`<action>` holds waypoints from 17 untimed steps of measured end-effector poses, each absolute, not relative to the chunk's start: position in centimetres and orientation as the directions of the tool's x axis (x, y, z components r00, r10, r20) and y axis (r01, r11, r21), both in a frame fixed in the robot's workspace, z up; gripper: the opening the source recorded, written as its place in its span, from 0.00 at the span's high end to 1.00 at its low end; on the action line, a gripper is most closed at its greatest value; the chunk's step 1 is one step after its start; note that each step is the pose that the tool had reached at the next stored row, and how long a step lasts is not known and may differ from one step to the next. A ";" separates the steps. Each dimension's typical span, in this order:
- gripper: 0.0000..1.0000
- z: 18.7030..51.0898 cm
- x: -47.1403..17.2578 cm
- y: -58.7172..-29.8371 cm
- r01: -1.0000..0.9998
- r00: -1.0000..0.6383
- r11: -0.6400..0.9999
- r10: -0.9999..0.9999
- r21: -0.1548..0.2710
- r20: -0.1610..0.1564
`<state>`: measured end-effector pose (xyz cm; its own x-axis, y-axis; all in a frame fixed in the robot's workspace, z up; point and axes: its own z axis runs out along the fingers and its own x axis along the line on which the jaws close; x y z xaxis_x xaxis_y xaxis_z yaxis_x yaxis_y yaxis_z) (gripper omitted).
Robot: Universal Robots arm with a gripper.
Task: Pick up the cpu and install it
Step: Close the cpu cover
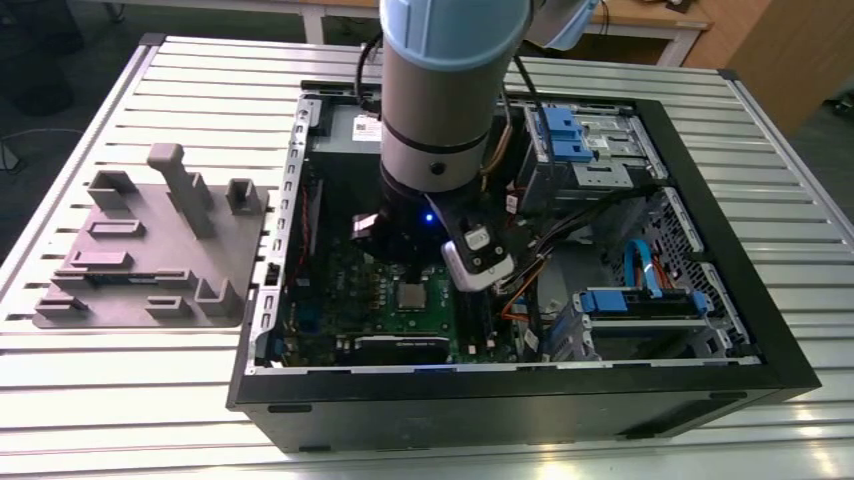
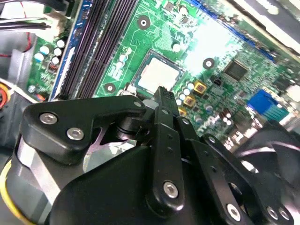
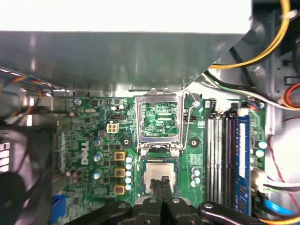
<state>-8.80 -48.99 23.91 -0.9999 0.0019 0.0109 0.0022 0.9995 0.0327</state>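
The claw (image 3: 164, 180) is shown with its two black fingers pressed together and nothing between them. Its tips are held directly over the cpu (image 3: 158, 174). Whether the tips touch the chip cannot be told. In the second wrist view the same closed claw (image 2: 161, 93) is seen just beside the edge of the cpu (image 2: 158, 74).

The cpu, a small silver square, is laid flat inside its socket on the green motherboard (image 3: 89, 140). The socket's metal hold-down frame (image 3: 159, 119) is swung open and stands just beyond the chip. A long blue memory stick is set upright in its slot near the socket.

In the exterior view, the pale blue and grey arm (image 1: 434, 90) is lowered into an open black computer case (image 1: 534, 400). The cpu (image 1: 412, 294) is glimpsed below the arm, near the middle of the board. Blue-handled drive cages (image 1: 567, 135) are fitted at one o'clock from the chip. The case is laid on a slatted metal desk (image 1: 134, 420). A grey plate (image 1: 147, 250) with raised blocks is placed at nine o'clock from the case.
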 end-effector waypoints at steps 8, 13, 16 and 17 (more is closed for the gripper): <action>0.90 26.3 -8.8 -49.0 0.002 -1.000 1.000 0.002 0.031 0.008; 0.90 26.3 -8.8 -49.0 0.002 -1.000 1.000 0.001 0.032 0.008; 0.90 26.3 -8.8 -49.0 -0.026 -1.000 0.999 -0.026 0.031 0.008; 0.90 26.3 -8.8 -49.0 -0.043 -0.999 0.999 -0.043 0.031 0.008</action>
<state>-8.82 -48.98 26.31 -0.9991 -0.0429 0.0076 -0.0426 0.9986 0.0314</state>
